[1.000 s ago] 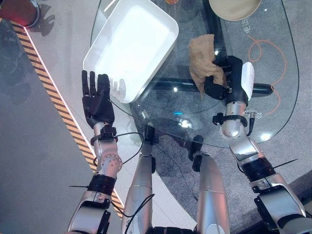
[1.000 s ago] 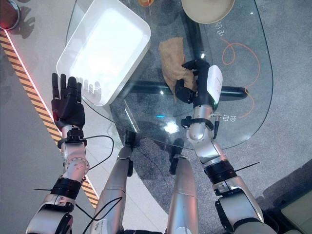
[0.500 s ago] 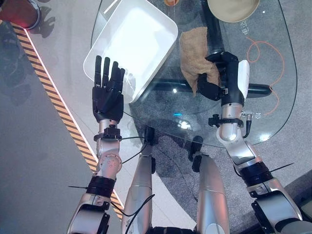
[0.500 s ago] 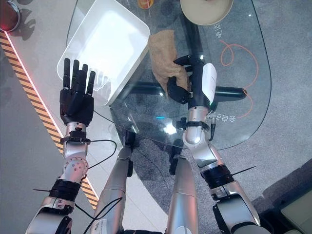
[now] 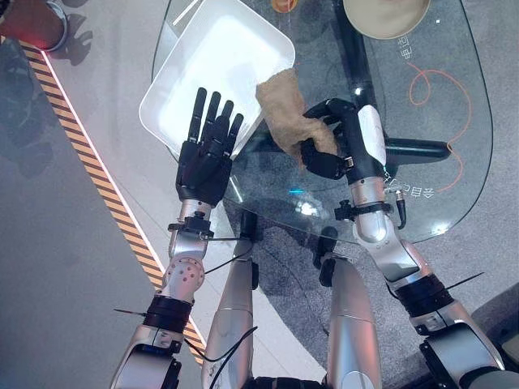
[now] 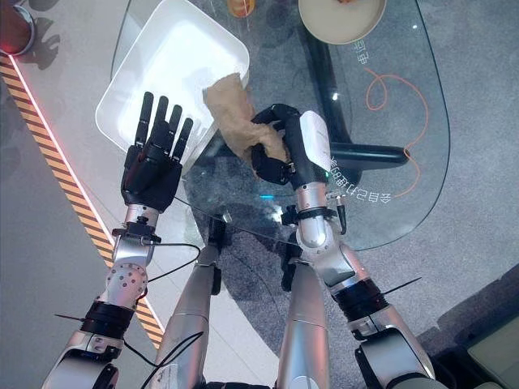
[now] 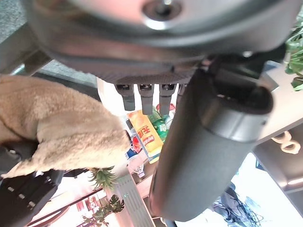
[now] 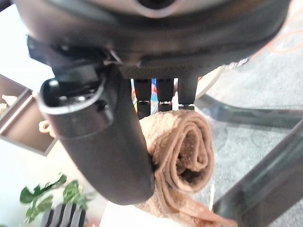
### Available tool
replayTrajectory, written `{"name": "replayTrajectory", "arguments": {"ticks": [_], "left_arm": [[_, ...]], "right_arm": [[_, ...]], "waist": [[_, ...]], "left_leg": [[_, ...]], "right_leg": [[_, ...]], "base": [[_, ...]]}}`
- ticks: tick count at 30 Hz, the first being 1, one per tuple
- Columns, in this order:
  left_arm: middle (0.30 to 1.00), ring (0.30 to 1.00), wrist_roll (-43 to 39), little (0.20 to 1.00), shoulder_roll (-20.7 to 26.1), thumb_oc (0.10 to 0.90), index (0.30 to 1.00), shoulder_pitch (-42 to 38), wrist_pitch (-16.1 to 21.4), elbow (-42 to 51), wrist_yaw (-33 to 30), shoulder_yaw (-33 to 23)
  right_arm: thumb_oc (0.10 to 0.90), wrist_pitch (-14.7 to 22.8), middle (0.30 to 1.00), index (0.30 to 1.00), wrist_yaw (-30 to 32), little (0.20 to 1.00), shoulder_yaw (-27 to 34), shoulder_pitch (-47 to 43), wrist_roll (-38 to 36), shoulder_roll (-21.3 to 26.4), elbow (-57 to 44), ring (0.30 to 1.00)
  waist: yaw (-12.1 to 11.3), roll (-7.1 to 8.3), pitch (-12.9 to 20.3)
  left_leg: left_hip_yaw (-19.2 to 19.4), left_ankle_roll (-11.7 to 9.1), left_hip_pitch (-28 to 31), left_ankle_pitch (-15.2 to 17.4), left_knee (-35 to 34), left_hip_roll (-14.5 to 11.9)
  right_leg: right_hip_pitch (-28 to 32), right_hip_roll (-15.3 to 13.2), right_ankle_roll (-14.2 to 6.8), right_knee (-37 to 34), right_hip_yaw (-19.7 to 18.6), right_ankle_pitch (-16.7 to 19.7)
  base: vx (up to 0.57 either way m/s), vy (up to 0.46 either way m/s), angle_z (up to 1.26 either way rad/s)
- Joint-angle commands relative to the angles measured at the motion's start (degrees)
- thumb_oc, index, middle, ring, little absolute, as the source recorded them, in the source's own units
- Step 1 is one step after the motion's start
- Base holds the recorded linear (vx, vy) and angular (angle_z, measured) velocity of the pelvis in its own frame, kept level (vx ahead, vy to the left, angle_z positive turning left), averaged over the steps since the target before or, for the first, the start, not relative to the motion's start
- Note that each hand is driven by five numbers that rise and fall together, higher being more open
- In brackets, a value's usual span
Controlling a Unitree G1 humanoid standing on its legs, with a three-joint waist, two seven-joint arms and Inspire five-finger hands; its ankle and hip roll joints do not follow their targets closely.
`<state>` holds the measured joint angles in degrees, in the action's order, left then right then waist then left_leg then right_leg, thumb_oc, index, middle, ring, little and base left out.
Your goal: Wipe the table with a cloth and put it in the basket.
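Note:
A tan cloth (image 5: 285,107) hangs bunched in my right hand (image 5: 334,144), whose fingers curl round it well above the glass table (image 5: 438,194), beside the white basket's near right corner. In the right wrist view the rolled cloth (image 8: 182,151) sits between the thumb and the fingers. The white basket (image 5: 215,77) rests on the table's left part and overhangs its edge. My left hand (image 5: 204,158) is held up flat with straight fingers at the basket's near rim, close to the cloth (image 7: 61,127).
A beige bowl (image 5: 385,14) stands at the table's far edge, with an orange object (image 5: 284,5) to its left. An orange line printed on the glass loops at the right. A yellow-and-black striped floor line (image 5: 97,174) runs along the left.
My right hand has carried the cloth leftward across the table to the basket's corner. My left hand has risen forward and rightward to the basket's near rim, fingers still straight.

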<state>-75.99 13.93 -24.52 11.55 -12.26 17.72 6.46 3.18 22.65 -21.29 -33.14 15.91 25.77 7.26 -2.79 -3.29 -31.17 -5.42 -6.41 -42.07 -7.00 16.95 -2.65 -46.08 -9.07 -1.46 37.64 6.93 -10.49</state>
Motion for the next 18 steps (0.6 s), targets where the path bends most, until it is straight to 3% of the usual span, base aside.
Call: {"name": "replayTrajectory", "arguments": {"ticks": [1, 18], "left_arm": [[0.9, 0.9, -1.0, 0.9, 1.9, 0.8, 0.9, -2.5, 0.6, 9.4, 5.6, 0.4], [0.9, 0.9, 0.3, 0.9, 2.5, 0.8, 0.9, -3.2, -2.4, 9.7, 2.9, 2.0]], "right_arm": [[0.1, 7.1, 0.3, 0.3, -0.4, 0.2, -0.9, -7.9, 2.5, -0.5, -14.2, 0.3], [0.1, 5.5, 0.3, 0.3, -2.7, 0.2, -4.1, -10.3, 1.6, -0.4, -15.6, 0.3]], "waist": [[1.0, 0.42, 1.4], [0.6, 0.16, 1.4]], "left_leg": [[4.9, 6.5, 3.6, 9.3, 5.2, 6.6], [5.0, 6.5, 3.3, 9.0, 5.1, 7.0]], "right_leg": [[5.2, 5.8, -0.2, -10.7, -0.8, 5.9], [4.9, 5.7, 0.0, -10.7, -0.3, 6.0]], "base": [[0.0, 0.0, 0.0], [0.0, 0.0, 0.0]]}}
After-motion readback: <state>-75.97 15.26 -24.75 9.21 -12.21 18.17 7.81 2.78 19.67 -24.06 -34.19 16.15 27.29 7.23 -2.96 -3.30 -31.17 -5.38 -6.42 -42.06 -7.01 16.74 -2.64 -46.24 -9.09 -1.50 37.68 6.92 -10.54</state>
